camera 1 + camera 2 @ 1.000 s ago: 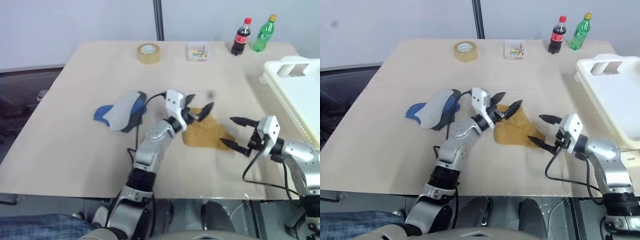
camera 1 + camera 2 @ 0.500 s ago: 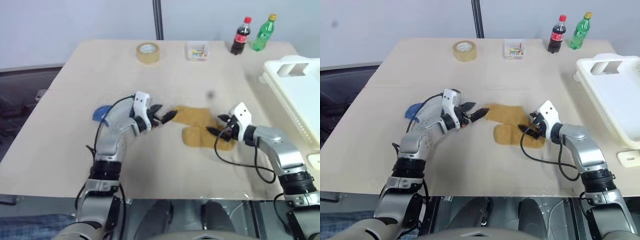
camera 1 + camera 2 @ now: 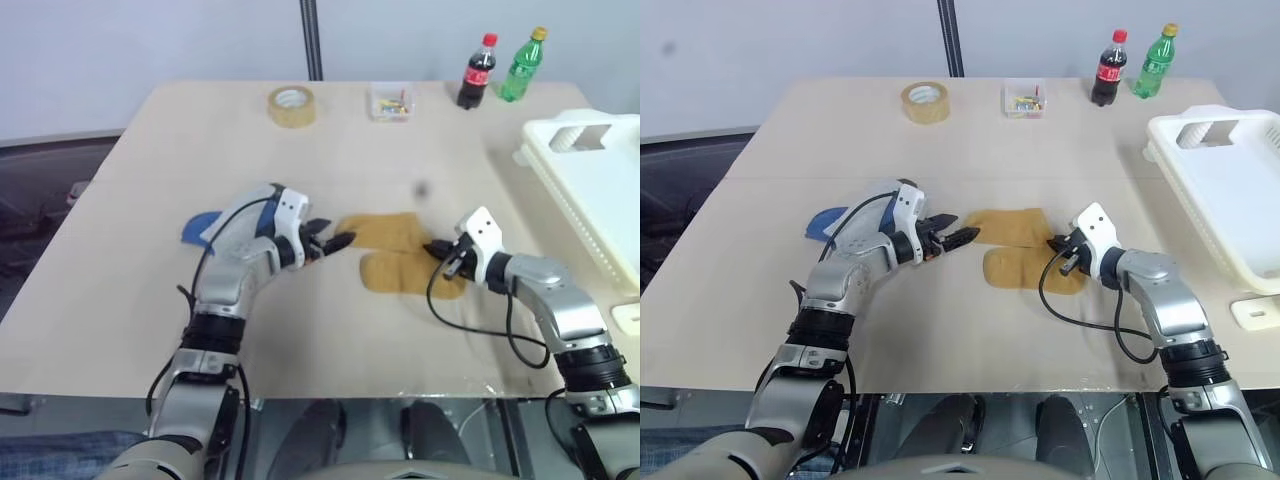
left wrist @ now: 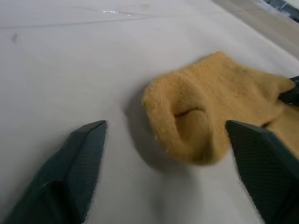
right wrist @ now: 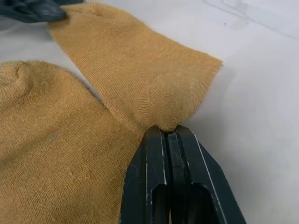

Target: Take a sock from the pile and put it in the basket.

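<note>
Right wrist view, item one: right end effector [image 5: 169, 135], fingers pressed fully together on a small pucker of a mustard sock's [image 5: 140, 88] edge. Thin bite (a pinch of knit, not the body of the sock); risk judged: fabric slides out on the lift, or the second mustard sock [image 5: 51, 154] lying against it drags along.

Item two: left end effector [image 3: 328, 243], jaws partly apart, holding nothing, tips at the rolled cuff end of the same sock [image 4: 196, 121]. Risk: if it closes there while the right pulls, the sock stretches between both arms instead of coming away.

Item three: the pile [image 3: 1025, 248], two flat mustard socks mid-surface, soft ribbed knit, limp; a blue and light-grey sock [image 3: 215, 225] sits behind the left arm.

Item four: basket [image 3: 1230, 190], white rigid plastic, ribbed walls, handle cut-out, at the right edge of the surface [image 3: 150, 300], well apart from the socks. A long carry on a weak pinch.
</note>
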You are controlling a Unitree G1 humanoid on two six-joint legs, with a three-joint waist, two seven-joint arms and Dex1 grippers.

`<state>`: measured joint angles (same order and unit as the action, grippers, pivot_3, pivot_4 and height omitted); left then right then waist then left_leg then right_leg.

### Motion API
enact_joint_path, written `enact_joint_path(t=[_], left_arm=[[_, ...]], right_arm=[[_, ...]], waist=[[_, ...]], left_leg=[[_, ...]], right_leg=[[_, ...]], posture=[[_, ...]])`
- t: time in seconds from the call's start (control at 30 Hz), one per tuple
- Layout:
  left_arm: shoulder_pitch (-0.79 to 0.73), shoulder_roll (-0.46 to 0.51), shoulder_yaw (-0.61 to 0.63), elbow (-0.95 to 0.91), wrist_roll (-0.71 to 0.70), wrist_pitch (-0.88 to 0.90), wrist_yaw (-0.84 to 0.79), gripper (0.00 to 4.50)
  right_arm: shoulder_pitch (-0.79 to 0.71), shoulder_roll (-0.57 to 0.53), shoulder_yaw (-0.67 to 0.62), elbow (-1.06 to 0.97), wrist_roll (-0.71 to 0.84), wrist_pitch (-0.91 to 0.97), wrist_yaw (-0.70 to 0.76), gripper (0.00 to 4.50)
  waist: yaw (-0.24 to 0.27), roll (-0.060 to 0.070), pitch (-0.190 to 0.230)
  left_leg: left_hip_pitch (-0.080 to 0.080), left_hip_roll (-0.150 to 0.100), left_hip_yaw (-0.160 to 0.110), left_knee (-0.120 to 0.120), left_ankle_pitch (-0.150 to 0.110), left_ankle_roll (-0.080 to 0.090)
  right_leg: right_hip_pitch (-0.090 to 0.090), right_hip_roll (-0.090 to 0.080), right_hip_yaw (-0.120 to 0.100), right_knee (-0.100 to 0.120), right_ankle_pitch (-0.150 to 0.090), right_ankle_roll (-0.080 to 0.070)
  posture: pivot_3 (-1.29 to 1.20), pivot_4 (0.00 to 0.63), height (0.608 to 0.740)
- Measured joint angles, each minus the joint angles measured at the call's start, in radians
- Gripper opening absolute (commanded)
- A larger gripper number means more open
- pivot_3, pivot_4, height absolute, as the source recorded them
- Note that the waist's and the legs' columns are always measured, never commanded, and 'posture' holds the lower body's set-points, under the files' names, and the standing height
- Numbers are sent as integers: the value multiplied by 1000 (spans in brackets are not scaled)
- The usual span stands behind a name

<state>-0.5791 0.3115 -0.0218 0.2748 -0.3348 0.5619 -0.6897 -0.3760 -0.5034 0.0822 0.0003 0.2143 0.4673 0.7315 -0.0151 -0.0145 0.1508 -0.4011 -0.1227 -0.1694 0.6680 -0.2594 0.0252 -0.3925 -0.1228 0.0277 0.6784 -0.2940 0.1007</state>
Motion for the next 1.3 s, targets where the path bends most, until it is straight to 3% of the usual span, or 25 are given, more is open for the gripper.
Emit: enact_joint_path(t=[0.17, 0.2, 0.3, 0.47, 0.57, 0.73, 0.87, 1.07, 1.3], left_arm=[[22, -4, -2, -29, 0, 1, 0, 183], [35, -4, -2, -42, -1, 2, 1, 42], [58, -4, -2, -83, -3, 5, 7, 42], [123, 9, 26, -334, -97, 93, 1, 42], [173, 55, 62, -555, -221, 224, 2, 42], [245, 128, 59, -754, -321, 376, 36, 42], [256, 97, 55, -764, -330, 387, 101, 42], [256, 48, -10, -682, -228, 289, 170, 42], [262, 44, -37, -622, -168, 216, 172, 42]], right_arm=[[2, 0, -1, -1, -2, -13, -3, 0], [2, 0, -2, -3, -2, -13, -4, 0], [3, 0, -3, -16, -1, -13, -4, 0], [18, -16, -66, -176, 97, 55, 8, 0], [57, -86, -134, -314, 190, 155, 30, 0], [125, -185, -222, -460, 320, 303, 44, 0], [122, -202, -250, -469, 342, 336, 20, 0], [133, -114, -123, -330, 248, 225, -2, 0], [90, -54, -79, -183, 169, 126, -22, 0]], waist=[[-2, 0, 0], [-2, 0, 0], [-1, 0, 0], [-1, 0, 0], [1, 0, 0], [4, 1, 0], [5, 1, 0], [4, 0, 0], [3, 0, 0]], left_leg=[[0, 0, 0, 0, 0, 0], [0, 0, 0, 0, 0, 0], [0, 0, 0, 0, 0, 0], [-2, 0, 0, 0, 0, 0], [-2, 0, -1, -1, 0, 0], [0, 0, 0, -1, 0, 0], [2, 0, 0, -1, 0, 0], [1, 0, 1, -1, 0, 0], [1, 0, 1, -1, 0, 0]], right_leg=[[0, 0, 0, 0, 0, 0], [0, 0, 0, 0, 0, 0], [0, 0, 0, 0, 0, 0], [-2, 0, 0, 0, 0, 0], [-2, 0, 0, -1, 0, 0], [0, 0, 1, -1, 0, 0], [1, 0, 0, 0, 0, 0], [1, 0, 1, 0, 0, 0], [1, 0, 1, 0, 0, 0]], posture=[[0, 150, 740], [0, 150, 740], [0, 150, 740], [0, 150, 740], [0, 150, 740], [0, 150, 740], [0, 150, 740], [0, 150, 740], [0, 150, 740]])
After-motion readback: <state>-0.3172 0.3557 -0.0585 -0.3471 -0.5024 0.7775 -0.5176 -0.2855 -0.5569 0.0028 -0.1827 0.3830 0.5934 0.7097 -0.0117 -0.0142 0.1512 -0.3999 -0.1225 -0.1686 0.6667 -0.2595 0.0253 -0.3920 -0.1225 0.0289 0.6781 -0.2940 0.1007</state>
